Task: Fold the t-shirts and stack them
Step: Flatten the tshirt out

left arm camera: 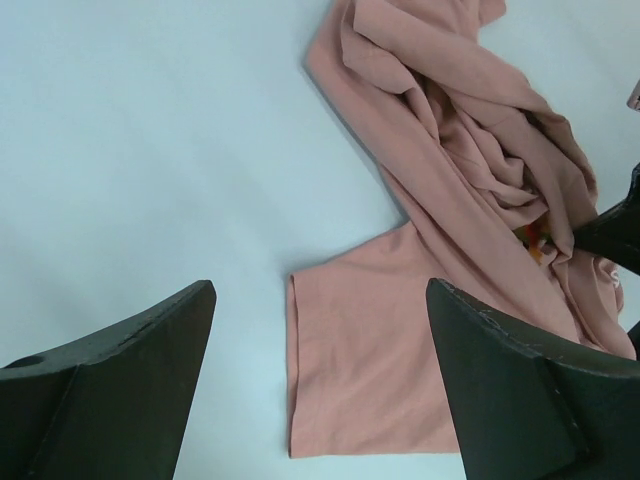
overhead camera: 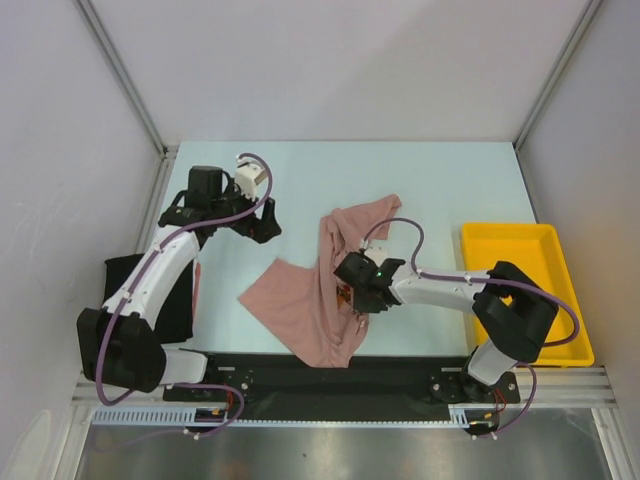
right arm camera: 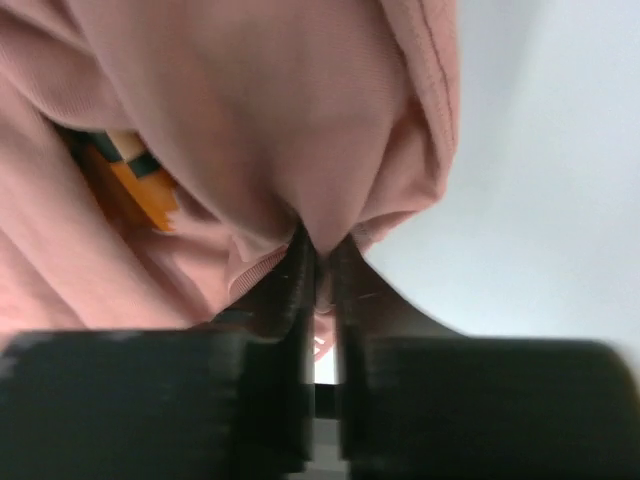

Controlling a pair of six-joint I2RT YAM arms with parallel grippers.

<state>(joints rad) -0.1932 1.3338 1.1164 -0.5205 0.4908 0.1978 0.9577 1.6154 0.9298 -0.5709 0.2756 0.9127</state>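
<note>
At the far left the black t-shirt (overhead camera: pixel 172 312) lies at the edge of the table (overhead camera: pixel 430 180). It is largely hidden beneath the left arm, so how it is folded cannot be made out. The left gripper (left arm camera: pixel 320 290) hangs above the table just beside the pink cloth, its jaws spread wide and holding nothing. In the middle the pink t-shirt (overhead camera: pixel 305 300) lies rumpled, with one flat flap reaching toward the left arm and the rest bunched into ridges that run toward the far side. The right gripper (right arm camera: pixel 320 255) has its jaws drawn nearly together, pinching a fold of that pink cloth; its wrist view is blurred and crowded with fabric. The chest print (right arm camera: pixel 130 185) shows only in part, orange with dark green blocks, the rest tucked under folds; too little shows to read any writing or brand. At the right sits the yellow tray (overhead camera: pixel 575 310), partly covered by the right arm's elbow and well apart from both shirts.
</note>
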